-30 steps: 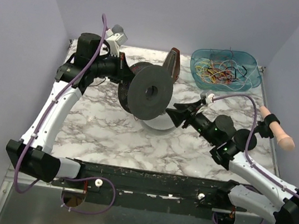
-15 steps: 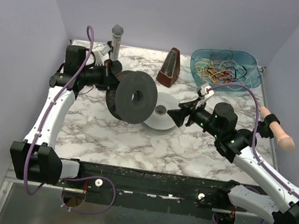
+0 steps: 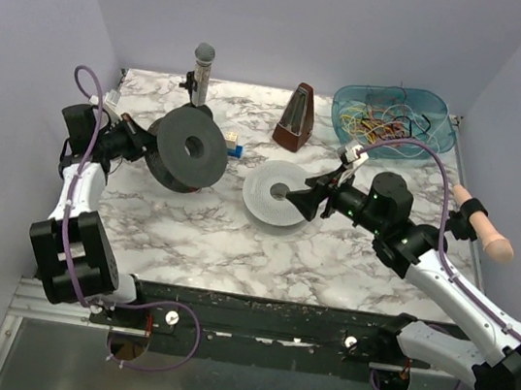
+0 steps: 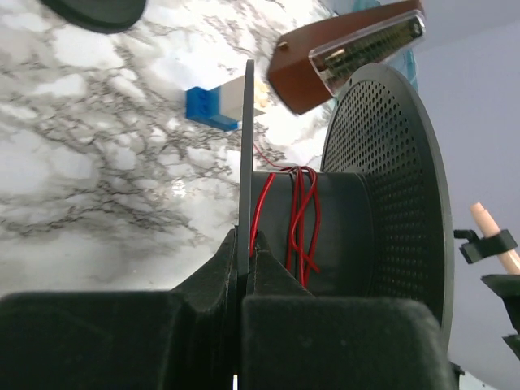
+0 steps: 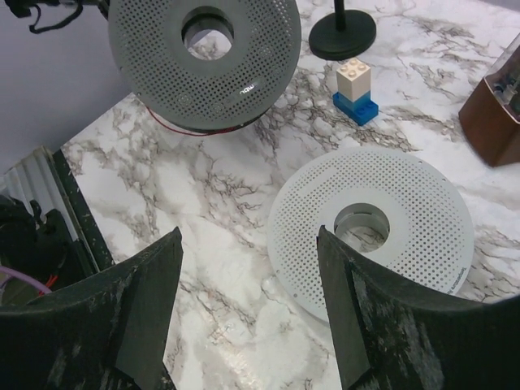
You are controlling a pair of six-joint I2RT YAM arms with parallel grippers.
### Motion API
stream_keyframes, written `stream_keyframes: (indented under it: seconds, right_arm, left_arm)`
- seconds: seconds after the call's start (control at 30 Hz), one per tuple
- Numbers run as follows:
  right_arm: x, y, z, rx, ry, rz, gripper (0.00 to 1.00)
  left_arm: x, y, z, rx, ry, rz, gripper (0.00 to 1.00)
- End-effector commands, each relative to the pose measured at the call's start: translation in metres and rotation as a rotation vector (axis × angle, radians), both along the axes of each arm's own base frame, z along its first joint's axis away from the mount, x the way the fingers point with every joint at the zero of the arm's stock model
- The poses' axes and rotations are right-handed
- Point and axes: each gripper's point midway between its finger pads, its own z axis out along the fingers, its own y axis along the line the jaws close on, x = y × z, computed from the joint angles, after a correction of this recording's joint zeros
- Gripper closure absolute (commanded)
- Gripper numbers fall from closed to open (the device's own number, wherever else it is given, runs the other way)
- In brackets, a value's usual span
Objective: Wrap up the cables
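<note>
The right gripper (image 5: 248, 244) is hovering over the white perforated disc (image 5: 406, 203), fingers spread wide and holding nothing. The left gripper (image 4: 244, 256) is pinching the black spool (image 4: 390, 162) by one flange — a red cable (image 4: 302, 215) is sitting wound round its hub. Farther back, loose cables (image 3: 378, 129) are lying tangled in the blue basket (image 3: 439, 106).

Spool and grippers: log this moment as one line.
left gripper: shut on spool flange | red cable: wound on spool core | right gripper: open, near white disc
</note>
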Motion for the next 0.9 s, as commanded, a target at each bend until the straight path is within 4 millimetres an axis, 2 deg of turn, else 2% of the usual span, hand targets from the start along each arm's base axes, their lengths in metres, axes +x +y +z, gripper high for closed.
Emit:
stream_keyframes:
  seconds: [0.0, 0.27, 0.4, 0.67, 0.73, 0.8, 0.87]
  right_arm:
    - [-0.009, -0.002, 0.005, 0.008, -0.012, 0.023, 0.25]
    - [-0.009, -0.002, 0.006, 0.005, -0.014, 0.025, 0.24]
    - [-0.011, -0.003, 0.003, -0.003, -0.014, 0.026, 0.24]
    - [-0.011, -0.004, 0.002, -0.020, -0.020, 0.029, 0.23]
    - [-0.011, -0.005, 0.001, -0.028, -0.019, 0.029, 0.23]
    - [-0.010, -0.004, 0.000, -0.036, -0.021, 0.032, 0.12]
    - [-0.010, -0.004, 0.000, -0.042, -0.024, 0.035, 0.12]
  left_arm:
    - [0.006, 0.014, -0.001, -0.034, -0.053, 0.006, 1.00]
    - [0.013, 0.022, -0.053, -0.028, 0.075, -0.013, 1.00]
    - [0.019, 0.034, -0.082, -0.014, 0.158, 0.019, 1.00]
    - [0.035, 0.048, -0.126, -0.080, 0.281, 0.033, 0.99]
    - [0.038, 0.055, -0.138, -0.060, 0.317, 0.042, 0.96]
    - [0.040, 0.062, -0.150, -0.024, 0.354, 0.046, 0.90]
    - [0.042, 0.068, -0.162, 0.003, 0.394, 0.045, 0.82]
